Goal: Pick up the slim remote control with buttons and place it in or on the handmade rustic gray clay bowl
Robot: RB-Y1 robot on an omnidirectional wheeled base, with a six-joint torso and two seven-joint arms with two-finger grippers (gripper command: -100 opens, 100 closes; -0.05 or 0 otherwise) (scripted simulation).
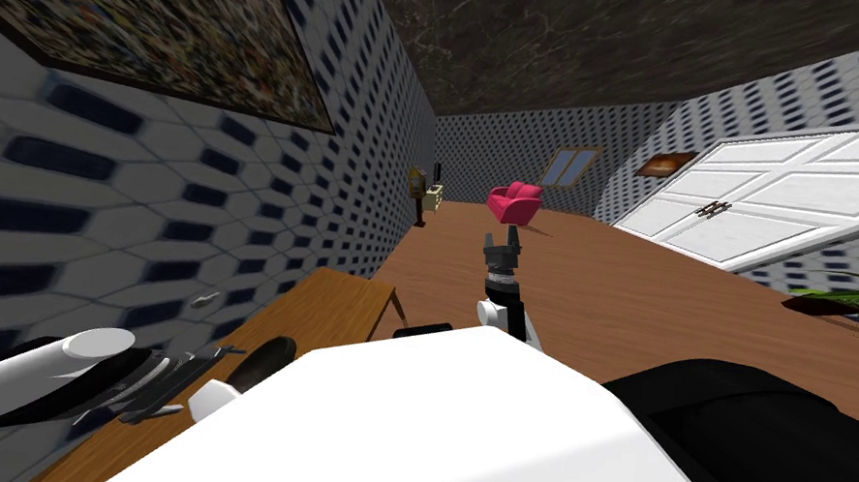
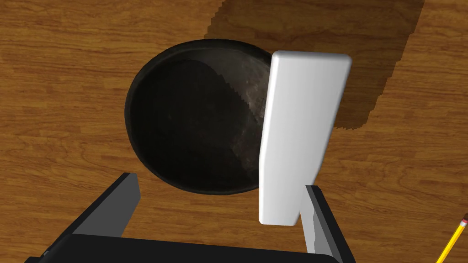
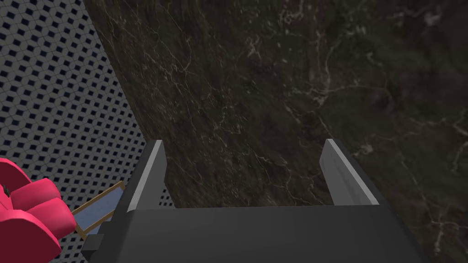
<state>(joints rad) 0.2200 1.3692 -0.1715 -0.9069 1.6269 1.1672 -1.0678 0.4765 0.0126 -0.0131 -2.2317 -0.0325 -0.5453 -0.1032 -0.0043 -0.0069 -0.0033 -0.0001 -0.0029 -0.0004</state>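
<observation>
A dark grey round bowl (image 2: 192, 132) sits on the wooden table (image 2: 59, 91), right below my left gripper (image 2: 221, 182). The gripper's fingers stand wide apart, open. A slim plain white remote (image 2: 299, 132) lies lengthwise against the inner side of one finger (image 2: 320, 214) and overlaps the bowl's rim; the other finger is well clear of it. I cannot tell whether it touches the bowl. In the head view the left gripper (image 1: 174, 378) hovers over the table beside the dark bowl (image 1: 266, 360) and the white remote (image 1: 212, 399). My right gripper (image 1: 503, 249) is raised in front of me, open (image 3: 242, 144).
A yellow pencil (image 2: 452, 242) lies on the table near the left hand. The table (image 1: 335, 303) stands against the patterned wall on my left. A black seat (image 1: 769, 448) is at my right; a pink armchair (image 1: 515, 202) and white doors (image 1: 771, 205) are farther off.
</observation>
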